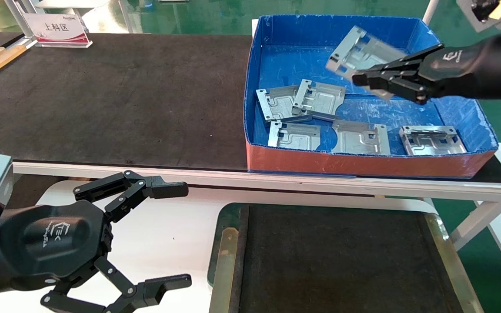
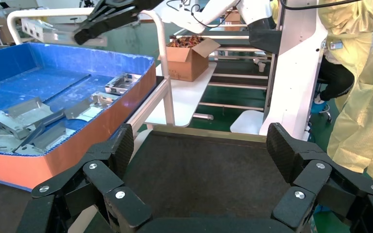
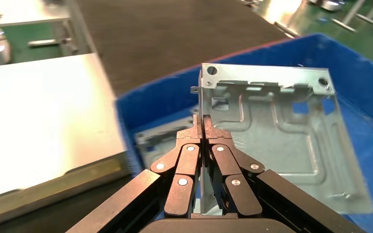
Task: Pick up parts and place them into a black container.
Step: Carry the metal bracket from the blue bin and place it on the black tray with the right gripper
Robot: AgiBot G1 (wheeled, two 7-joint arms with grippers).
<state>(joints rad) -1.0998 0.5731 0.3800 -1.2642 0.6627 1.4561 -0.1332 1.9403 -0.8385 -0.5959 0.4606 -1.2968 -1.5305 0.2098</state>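
One metal part (image 1: 360, 54) hung above the blue box (image 1: 472, 117), pinched in the closed right gripper (image 1: 365, 80). Five more parts (image 1: 320, 99) lay inside. Spread wide and holding nothing, the left gripper (image 1: 176, 234) hovered beside the black container (image 1: 444, 243).

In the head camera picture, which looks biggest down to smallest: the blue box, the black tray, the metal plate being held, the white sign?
1. Blue box.
2. Black container, though it is nearest the camera and cut off.
3. Held part, in the right gripper, and white sign look alike.

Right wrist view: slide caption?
Right gripper shut on a shiny silver stamped metal plate, held above the blue corrugated box.
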